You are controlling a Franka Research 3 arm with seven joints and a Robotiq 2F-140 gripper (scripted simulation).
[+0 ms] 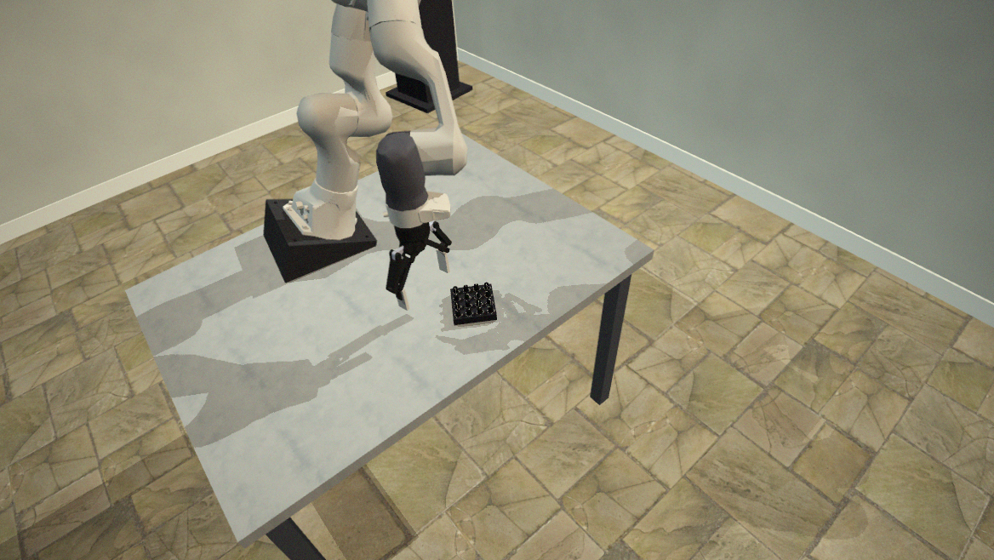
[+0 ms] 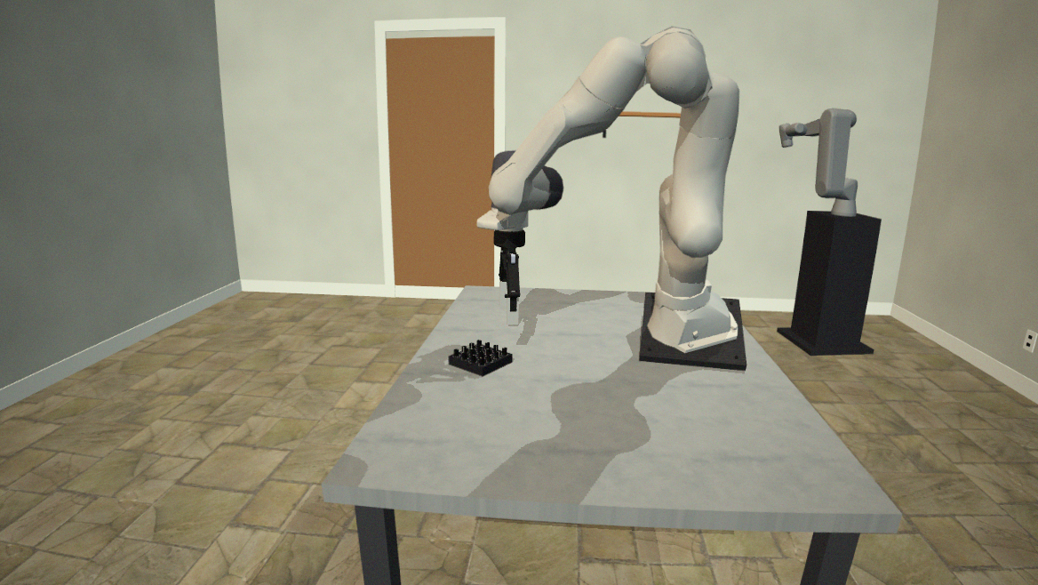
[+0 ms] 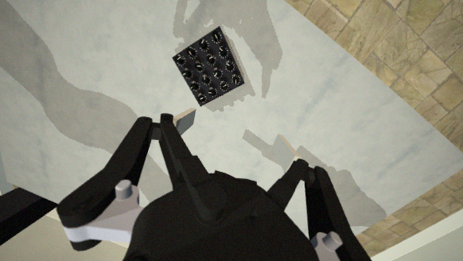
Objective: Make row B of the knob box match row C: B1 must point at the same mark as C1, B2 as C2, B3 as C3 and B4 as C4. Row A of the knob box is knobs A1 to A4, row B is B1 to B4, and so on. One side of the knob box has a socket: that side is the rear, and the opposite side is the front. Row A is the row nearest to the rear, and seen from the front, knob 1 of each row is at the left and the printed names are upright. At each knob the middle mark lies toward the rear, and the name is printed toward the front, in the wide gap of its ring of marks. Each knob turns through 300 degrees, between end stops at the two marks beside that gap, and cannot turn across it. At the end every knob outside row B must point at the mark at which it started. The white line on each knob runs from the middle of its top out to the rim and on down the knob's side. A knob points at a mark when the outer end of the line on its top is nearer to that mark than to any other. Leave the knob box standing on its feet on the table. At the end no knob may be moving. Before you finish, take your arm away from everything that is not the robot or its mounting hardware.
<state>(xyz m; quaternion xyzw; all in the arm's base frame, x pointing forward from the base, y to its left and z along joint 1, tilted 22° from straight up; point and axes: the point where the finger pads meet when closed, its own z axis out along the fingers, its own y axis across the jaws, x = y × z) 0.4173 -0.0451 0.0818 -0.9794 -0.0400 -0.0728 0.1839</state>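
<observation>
The black knob box point(image 1: 474, 304) point(image 2: 477, 359) point(image 3: 208, 67) lies flat on the table, knobs up, in a grid of four by four. In the wrist view it appears turned at an angle, near the top. White lines and rings of marks show at the knobs, but the names and the socket cannot be made out, so I cannot tell which row is B or C. My gripper point(image 1: 422, 282) point(image 2: 513, 318) point(image 3: 235, 129) is open and empty. It hangs above the table, beside the box on the arm base's side, touching nothing.
The table point(image 1: 334, 424) point(image 2: 697, 465) point(image 3: 103, 75) carries the arm's black base point(image 1: 305, 254) point(image 2: 690, 361), well away from the box. The box stands fairly near one long table edge. Shadows of the arm fall around it. A second small arm point(image 2: 833, 156) stands on a pedestal beyond the table.
</observation>
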